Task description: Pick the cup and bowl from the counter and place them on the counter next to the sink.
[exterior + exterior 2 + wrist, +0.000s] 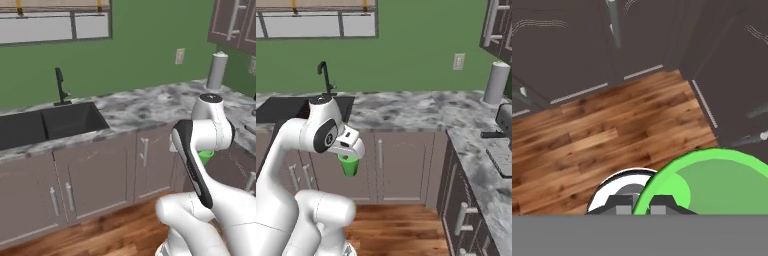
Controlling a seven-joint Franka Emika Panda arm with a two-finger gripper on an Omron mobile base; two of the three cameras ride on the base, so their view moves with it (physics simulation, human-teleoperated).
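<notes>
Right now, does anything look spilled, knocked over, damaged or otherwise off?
Nothing stands out. The gripper is shut on the green cup, carrying it upright in the air in front of the cabinet fronts. The counter and sink look tidy, and no spill shows on the wood floor.

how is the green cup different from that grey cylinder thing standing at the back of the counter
The cup is bright green; the grey cylinder is pale grey. The cup hangs in the shut gripper in front of the cabinet fronts, off any surface, while the cylinder rests on the counter by the green wall. The cup looks shorter, the cylinder taller. Both stand upright.
</notes>
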